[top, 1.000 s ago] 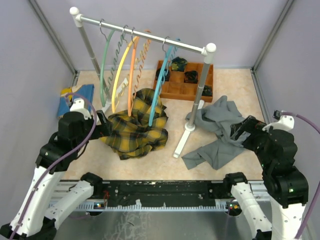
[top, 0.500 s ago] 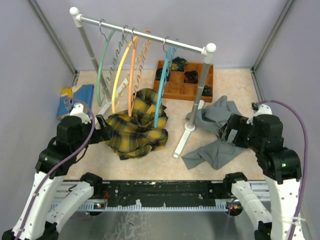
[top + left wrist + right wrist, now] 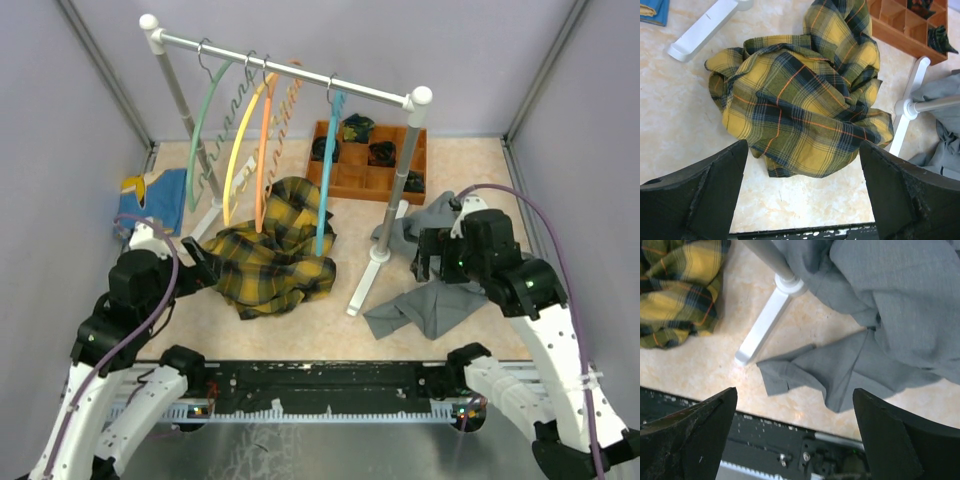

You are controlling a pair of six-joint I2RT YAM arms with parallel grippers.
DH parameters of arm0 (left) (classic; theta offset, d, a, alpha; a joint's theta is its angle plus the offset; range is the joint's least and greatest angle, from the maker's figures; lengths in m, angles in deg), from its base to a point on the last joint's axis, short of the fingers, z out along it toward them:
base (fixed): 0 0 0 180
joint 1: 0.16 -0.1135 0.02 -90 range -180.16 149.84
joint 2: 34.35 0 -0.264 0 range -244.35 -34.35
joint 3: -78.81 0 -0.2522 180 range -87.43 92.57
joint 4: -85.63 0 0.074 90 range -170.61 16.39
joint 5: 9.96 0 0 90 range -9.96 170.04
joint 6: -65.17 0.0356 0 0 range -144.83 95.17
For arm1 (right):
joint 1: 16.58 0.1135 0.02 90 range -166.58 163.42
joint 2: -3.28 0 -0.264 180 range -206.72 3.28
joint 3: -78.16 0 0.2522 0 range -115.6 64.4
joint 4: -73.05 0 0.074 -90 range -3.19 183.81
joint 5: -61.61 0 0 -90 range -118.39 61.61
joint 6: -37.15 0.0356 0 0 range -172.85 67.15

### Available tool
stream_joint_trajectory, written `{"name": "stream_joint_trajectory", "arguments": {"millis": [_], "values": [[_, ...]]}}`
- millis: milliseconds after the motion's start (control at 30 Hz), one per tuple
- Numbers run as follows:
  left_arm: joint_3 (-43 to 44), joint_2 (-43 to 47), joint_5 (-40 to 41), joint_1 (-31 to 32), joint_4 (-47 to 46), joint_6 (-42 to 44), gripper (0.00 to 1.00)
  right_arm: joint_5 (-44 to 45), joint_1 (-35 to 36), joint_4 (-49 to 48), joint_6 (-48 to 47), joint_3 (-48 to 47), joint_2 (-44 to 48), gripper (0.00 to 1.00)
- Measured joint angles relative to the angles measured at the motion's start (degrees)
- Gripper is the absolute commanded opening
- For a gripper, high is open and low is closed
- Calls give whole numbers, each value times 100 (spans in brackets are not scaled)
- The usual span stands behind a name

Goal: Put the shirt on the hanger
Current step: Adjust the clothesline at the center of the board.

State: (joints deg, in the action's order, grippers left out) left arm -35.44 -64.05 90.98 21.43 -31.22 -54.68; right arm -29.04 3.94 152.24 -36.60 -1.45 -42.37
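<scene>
One shirt (image 3: 268, 258) heaped; teal hanger (image 3: 326, 180) among perhaps five; left tool (image 3: 801, 152), right tool (image 3: 795, 394) agape, empty.

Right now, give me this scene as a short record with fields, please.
shirt: crumpled on the table beneath the rack, not hung
hanger: hanging from the rack, bare
left gripper: open, facing the shirt
right gripper: open, above the grey garment
other hangers: green, yellow, orange, on the same rack
wooden tray: behind the rack
</scene>
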Motion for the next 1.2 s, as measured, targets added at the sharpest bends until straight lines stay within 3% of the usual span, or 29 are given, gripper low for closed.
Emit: {"name": "stream_joint_trajectory", "arguments": {"millis": [400,767,1133,1200], "values": [[-592,396,127,-11,-754,11,96,-181,0,-3272,892,1954,55,96],[-654,470,127,-11,-935,11,96,-341,0,-6629,470,3488,-96,99],[-673,413,101,-11,-968,11,95,-214,0,-8540,-68,3668,-553,99],[-673,413,98,-11,-975,11,95,-234,0,-8885,-225,3773,-625,95]]}}
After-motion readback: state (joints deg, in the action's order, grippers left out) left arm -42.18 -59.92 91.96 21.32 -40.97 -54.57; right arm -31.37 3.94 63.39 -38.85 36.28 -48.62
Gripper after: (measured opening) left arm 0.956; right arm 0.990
